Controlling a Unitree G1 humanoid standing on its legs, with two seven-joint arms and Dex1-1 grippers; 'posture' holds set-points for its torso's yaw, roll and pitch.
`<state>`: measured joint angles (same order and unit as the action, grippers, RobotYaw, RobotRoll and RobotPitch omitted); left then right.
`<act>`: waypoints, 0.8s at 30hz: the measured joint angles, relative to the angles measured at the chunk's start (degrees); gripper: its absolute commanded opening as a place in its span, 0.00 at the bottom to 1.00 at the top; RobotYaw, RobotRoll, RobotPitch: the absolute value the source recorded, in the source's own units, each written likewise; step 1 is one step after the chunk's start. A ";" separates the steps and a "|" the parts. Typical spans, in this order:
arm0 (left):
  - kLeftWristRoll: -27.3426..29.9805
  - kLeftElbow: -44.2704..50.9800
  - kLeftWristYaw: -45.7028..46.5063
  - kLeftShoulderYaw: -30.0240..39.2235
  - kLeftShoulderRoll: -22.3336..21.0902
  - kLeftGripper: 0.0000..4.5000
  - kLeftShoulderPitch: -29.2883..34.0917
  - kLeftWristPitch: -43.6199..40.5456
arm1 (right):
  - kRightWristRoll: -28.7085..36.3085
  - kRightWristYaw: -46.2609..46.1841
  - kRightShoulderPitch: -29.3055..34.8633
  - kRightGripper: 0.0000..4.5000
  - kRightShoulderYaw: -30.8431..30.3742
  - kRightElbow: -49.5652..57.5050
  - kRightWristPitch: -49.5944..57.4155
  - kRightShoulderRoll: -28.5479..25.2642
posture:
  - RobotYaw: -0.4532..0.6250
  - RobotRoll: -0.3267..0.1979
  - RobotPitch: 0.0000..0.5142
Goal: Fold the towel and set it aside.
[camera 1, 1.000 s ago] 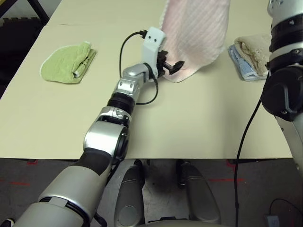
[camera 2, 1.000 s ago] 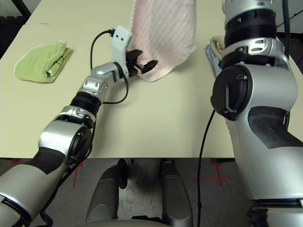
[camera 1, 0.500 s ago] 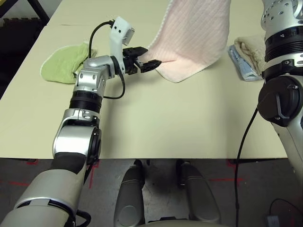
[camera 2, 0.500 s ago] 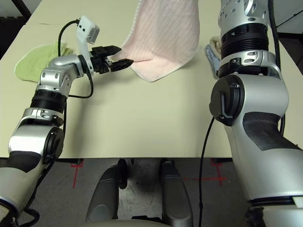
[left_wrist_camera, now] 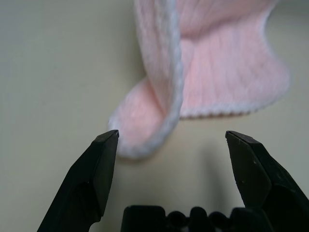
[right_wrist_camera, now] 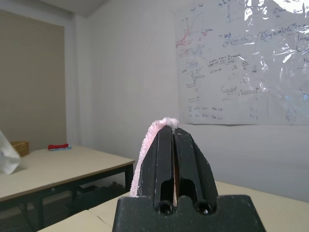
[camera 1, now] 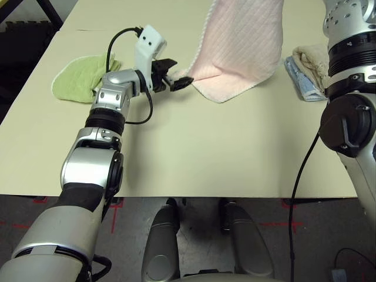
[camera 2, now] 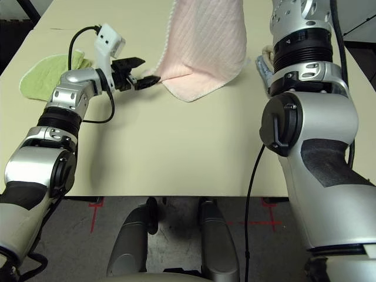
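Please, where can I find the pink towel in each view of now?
Left eye view: the towel hangs at the top, right of centre.
Right eye view: top, a little right of centre.
Left wrist view: upper middle and right, beyond the open left pincer.
Right wrist view: a strip near the centre, at the shut right pincer.
Shared landmark of the two eye views: the green cloth, at upper left.

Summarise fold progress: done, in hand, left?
Done: right gripper pinches the pale pink towel with white trim, holding it up.
In hand: left gripper hangs open at its lower corner, not gripping.
Left: the fold, then setting aside; towel hangs unfolded.
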<state>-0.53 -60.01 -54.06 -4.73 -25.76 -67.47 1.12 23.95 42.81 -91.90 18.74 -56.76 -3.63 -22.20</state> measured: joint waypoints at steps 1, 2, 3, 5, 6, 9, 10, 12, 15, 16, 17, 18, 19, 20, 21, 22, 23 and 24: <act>-0.63 -0.74 0.06 -0.31 -0.35 1.00 -0.02 1.22 | -0.03 0.20 0.00 0.00 0.01 -0.18 0.00 -0.02 | 0.40 0.62 0.45; -1.21 -1.55 0.14 -0.50 -0.64 1.00 -0.03 2.26 | -0.05 0.34 0.00 0.00 0.01 -0.34 0.00 -0.04 | 0.40 0.62 0.45; -2.00 -2.18 0.23 -0.90 -0.95 1.00 -0.03 3.23 | -0.06 0.44 0.00 0.00 0.02 -0.60 0.00 -0.07 | 0.40 0.62 0.45; -3.03 -3.73 0.69 -1.04 -1.37 1.00 -0.22 4.74 | -0.07 0.64 0.00 0.00 0.02 -1.14 -0.01 -0.11 | 0.40 0.62 0.45; -3.70 -4.31 1.05 -1.12 -1.59 1.00 -0.37 5.41 | -0.08 0.80 0.00 0.00 0.04 -1.50 -0.01 -0.25 | 0.40 0.62 0.45; -4.44 -6.14 2.59 -1.08 -1.61 1.00 -1.45 7.38 | -0.10 1.09 -0.04 0.00 0.07 -2.29 -0.02 -0.82 | 0.39 0.62 0.45; -4.67 -6.30 3.23 -1.02 -1.57 1.00 -1.63 8.26 | -0.10 1.21 -0.11 0.00 0.07 -2.48 -0.02 -0.94 | 0.39 0.62 0.45; -5.35 -6.41 4.71 -1.04 -1.39 1.00 -1.80 10.39 | -0.11 1.30 -0.36 0.00 0.08 -3.02 -0.04 -1.15 | 0.39 0.62 0.45; -6.44 -7.35 6.18 -1.29 -1.03 1.00 -2.00 14.27 | -0.18 1.31 -1.02 0.00 0.09 -3.89 -0.05 -1.41 | 0.39 0.62 0.45; -6.68 -7.81 6.39 -1.54 -0.86 1.00 -2.01 15.35 | -0.20 1.32 -1.22 0.00 0.09 -4.00 -0.09 -1.43 | 0.39 0.62 0.45; -7.22 -8.18 6.60 -2.09 -0.61 1.00 -2.01 16.54 | -0.21 1.34 -1.36 0.00 0.09 -4.10 -0.18 -1.54 | 0.39 0.62 0.45; -8.04 -8.48 6.76 -2.79 -0.46 1.00 -2.01 17.77 | -0.21 1.35 -1.42 0.00 0.09 -4.18 -0.28 -1.63 | 0.39 0.62 0.45; -8.91 -8.68 6.97 -3.38 -0.39 1.00 -2.00 18.89 | -0.21 1.35 -1.42 0.00 0.09 -4.23 -0.37 -1.68 | 0.39 0.62 0.45; -9.67 -8.81 7.35 -3.92 -0.40 1.00 -2.01 19.90 | -0.22 1.36 -1.43 0.00 0.09 -4.34 -0.41 -1.71 | 0.39 0.62 0.45; -10.41 -8.90 7.85 -4.53 -0.41 1.00 -2.04 20.80 | -0.22 1.36 -1.43 0.00 0.10 -4.42 -0.43 -1.74 | 0.38 0.62 0.45; -11.09 -9.11 8.29 -5.01 -0.41 1.00 -2.07 21.55 | -0.22 1.36 -1.43 0.00 0.09 -4.46 -0.45 -1.74 | 0.38 0.62 0.45; -12.00 -9.63 9.02 -5.57 -0.42 1.00 -2.15 22.41 | -0.22 1.36 -1.44 0.00 0.10 -4.52 -0.45 -1.74 | 0.38 0.62 0.45; -12.73 -10.24 9.67 -5.93 -0.47 1.00 -2.24 22.93 | -0.22 1.36 -1.45 0.00 0.09 -4.58 -0.46 -1.74 | 0.38 0.62 0.45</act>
<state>-13.26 -70.25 -44.39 -10.67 -26.23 -69.72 24.05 23.72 44.17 -93.34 18.84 -61.34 -4.08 -23.94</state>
